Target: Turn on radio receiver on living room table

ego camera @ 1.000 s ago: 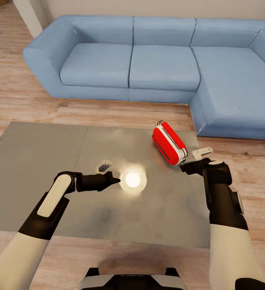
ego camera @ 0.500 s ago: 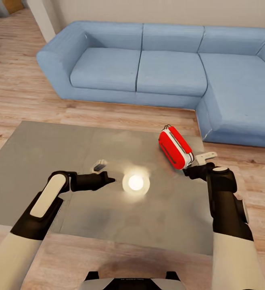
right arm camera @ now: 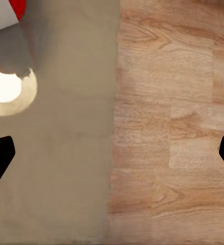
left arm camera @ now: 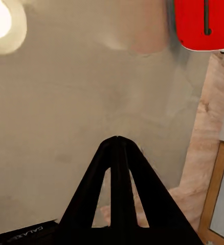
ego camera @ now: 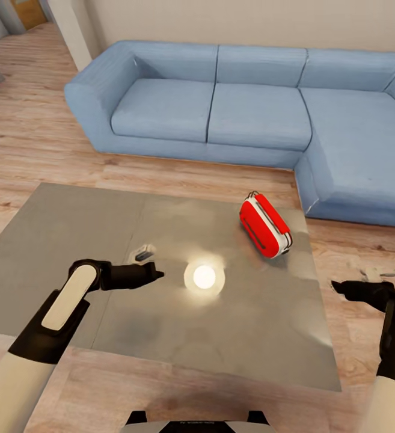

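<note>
Right black gripper point(ego camera: 335, 287), fingers spread apart, is held beside the glossy grey table point(ego camera: 65, 228); left gripper point(ego camera: 159, 274), closed, above it, away from the red rounded radio point(ego camera: 266, 224).

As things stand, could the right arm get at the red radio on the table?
Probably yes. The right hand is open, off the table's right edge over the floor, apart from the radio. Nothing lies between them; it would need to swing inward.
</note>
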